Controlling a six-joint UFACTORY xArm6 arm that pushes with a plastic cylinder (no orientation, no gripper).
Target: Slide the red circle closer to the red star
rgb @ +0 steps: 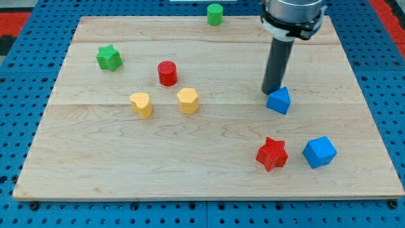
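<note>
Eight small blocks lie on the pale wooden bench (pixel 209 180), which sits on a blue pegboard (pixel 19 76). The red circle (pixel 167 73) stands left of centre, well apart from the red star (pixel 272 153), which rests near the view's bottom right. Just right of the star, close but not touching, is a blue cube-like block (pixel 319 152). Below the red circle sit two yellow blocks: a heart shape (pixel 141 104) on the left and a rounder piece (pixel 188 100) on the right. A green star (pixel 109 57) lies toward the view's upper left, and a green cylinder (pixel 215 14) stands at the top edge of the bench.

The tool is a plain dark rod with nothing that opens or closes, and it holds nothing. My tip (pixel 273 92) is down on the bench at the view's right, touching or just beside the upper left of a blue wedge-shaped block (pixel 279 101). That places it well to the right of the red circle and above the red star, with the blue wedge lying between the tip and the star.
</note>
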